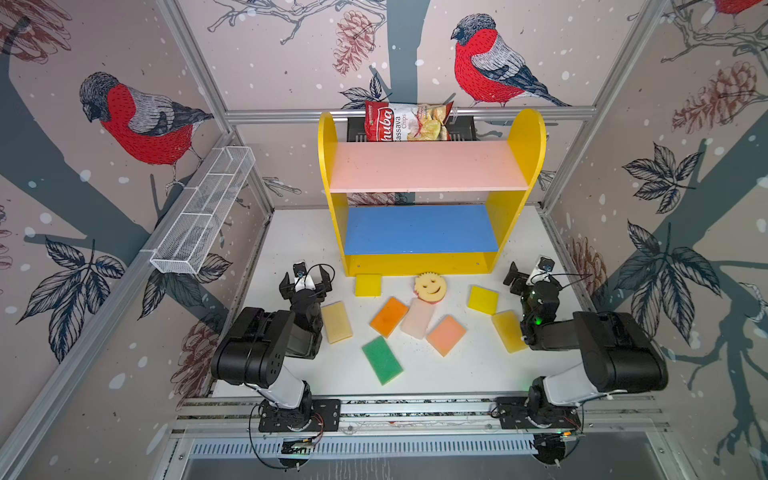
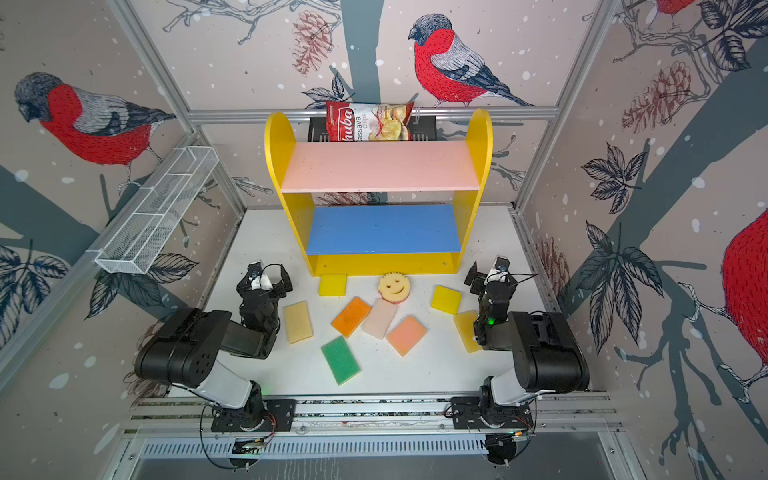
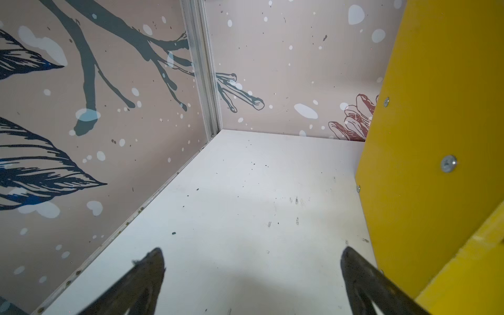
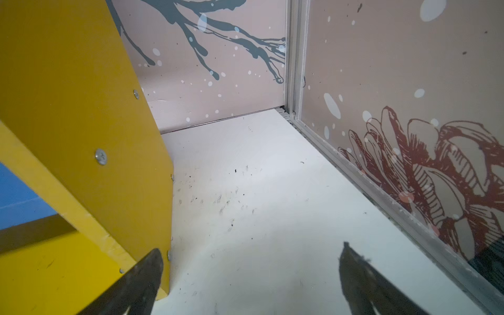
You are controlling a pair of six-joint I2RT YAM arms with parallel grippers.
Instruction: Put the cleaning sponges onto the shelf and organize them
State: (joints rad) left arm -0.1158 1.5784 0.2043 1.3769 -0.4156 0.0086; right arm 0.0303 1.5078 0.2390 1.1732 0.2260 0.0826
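- First step, not yet begun: my left pincer and right pincer both stand wide apart, empty.
- The sponges lie scattered at lower centre, below the shelf, whose boards are bare.
- Next, I judge, calls for lowering onto the pale yellow sponge beside my left pincer.

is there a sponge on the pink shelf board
No, in a top view the pink board is bare; the green sponge, for one, lies on the white table.
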